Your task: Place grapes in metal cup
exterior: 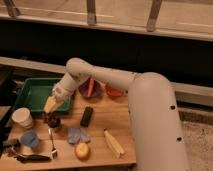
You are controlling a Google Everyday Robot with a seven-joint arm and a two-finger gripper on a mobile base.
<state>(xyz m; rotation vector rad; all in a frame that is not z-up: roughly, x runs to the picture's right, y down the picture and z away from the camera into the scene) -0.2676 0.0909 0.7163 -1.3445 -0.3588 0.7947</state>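
My gripper point(50, 105) hangs at the end of the white arm, over the table's left side by the front edge of the green tray. Right under it sits a dark purple-red clump, the grapes point(50, 119). A small grey shape around and below them looks like the metal cup point(54, 125). The gripper is just above or touching the grapes. I cannot tell whether it holds them or whether they rest inside the cup.
A green tray point(31, 94) lies behind the gripper. A white cup point(22, 117), light blue cup point(29, 139) and fork point(52, 144) stand at the left. A black block point(86, 116), grey cloth point(77, 134), yellow-orange fruit point(82, 150), banana point(114, 143), dark red bowl point(89, 88) and orange bowl point(114, 92) are to the right.
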